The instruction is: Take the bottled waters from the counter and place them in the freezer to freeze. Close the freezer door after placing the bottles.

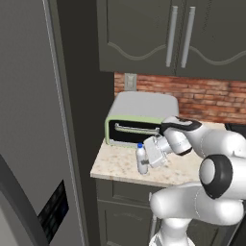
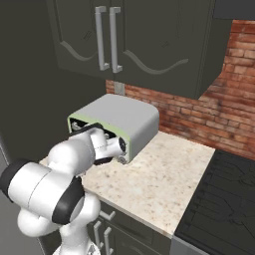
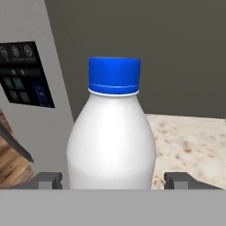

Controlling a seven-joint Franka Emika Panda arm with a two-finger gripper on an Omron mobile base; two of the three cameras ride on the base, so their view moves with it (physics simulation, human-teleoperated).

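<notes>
One bottled water [image 1: 141, 160], white with a blue cap, stands upright near the counter's [image 1: 115, 168] left front corner, in front of the toaster oven. My gripper [image 1: 145, 160] reaches it from the right. In the hand view the bottle [image 3: 110, 141] stands close up between my gripper's [image 3: 112, 180] two fingertips [image 3: 49, 179], and a thin gap shows on each side, so the jaws are open around it. The grey freezer [image 1: 29, 120] rises just left of the counter, with its black panel [image 3: 24, 73] beyond the bottle.
A grey toaster oven [image 1: 139, 115] with a green rim sits behind the bottle. Dark wall cabinets [image 1: 168, 33] hang above it, against a brick wall. The black stove top [image 2: 219, 199] borders the counter [image 2: 159, 179] on the right. A dark handle bar [image 1: 19, 202] crosses the freezer's lower left.
</notes>
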